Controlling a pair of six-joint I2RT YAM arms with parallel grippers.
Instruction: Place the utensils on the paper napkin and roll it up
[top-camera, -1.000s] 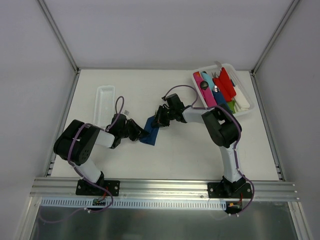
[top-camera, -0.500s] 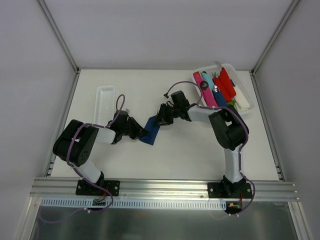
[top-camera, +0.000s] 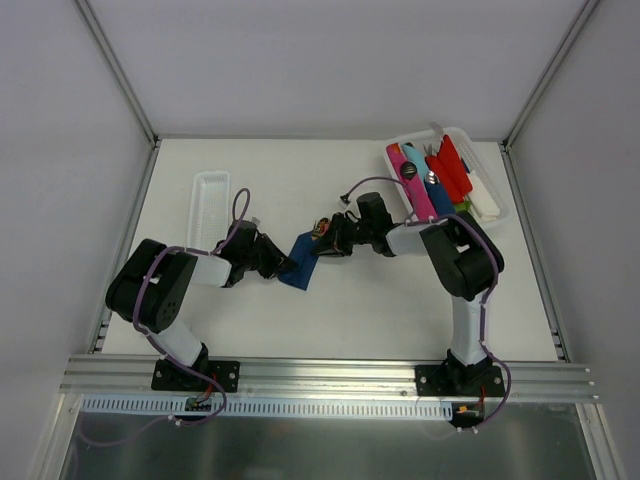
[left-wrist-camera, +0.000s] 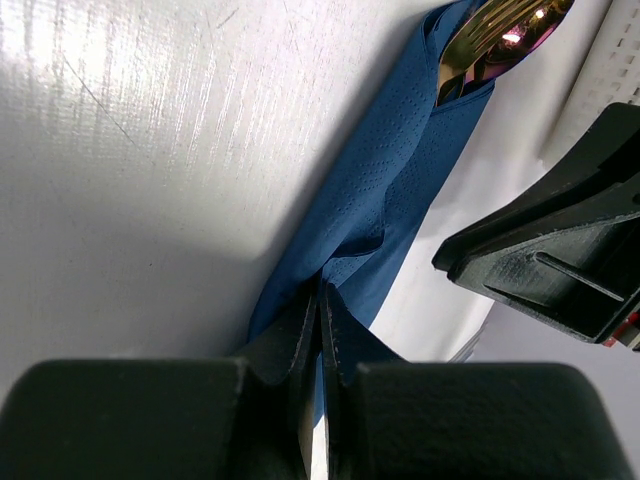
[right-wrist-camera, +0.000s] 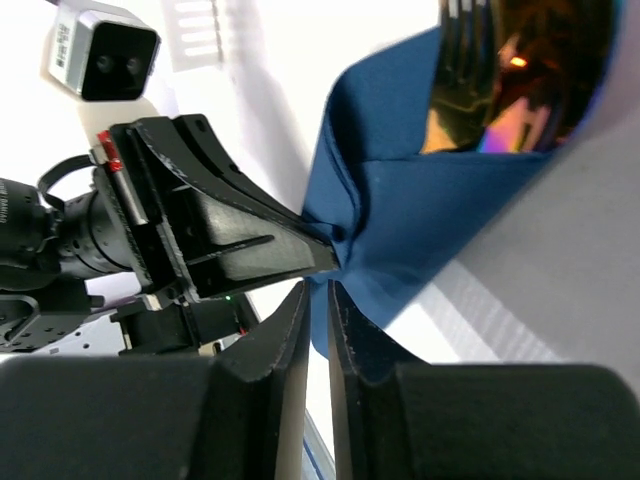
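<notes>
Two black pincers met at one thin, dark navy-blue paper napkin near the middle of the white counter. The napkin lay folded lengthwise into a narrow, loose strip set on a diagonal, its near end toward the left arm and its far end toward the right arm. From the far end poked the rounded heads of the slim, shiny copper-to-reddish metal utensils, tucked inside the fold; the fork tines showed among them, but how many pieces there were could not be told.

The left pincer had its fingers pressed together, with a raised pleat of the napkin pinched between them at the strip's near part. The right pincer had its fingers drawn in to a thin slit, and the blue edge of the napkin ran down into that slit, but it was still closing and did not grip the sheet yet. In the right wrist view the tip of the left pincer touched the napkin just beside the right fingers.

Well apart on the left of the counter lay a narrow white rectangular tray. At the far right corner stood a white plastic basket holding pink, red, blue and white plastic items.
</notes>
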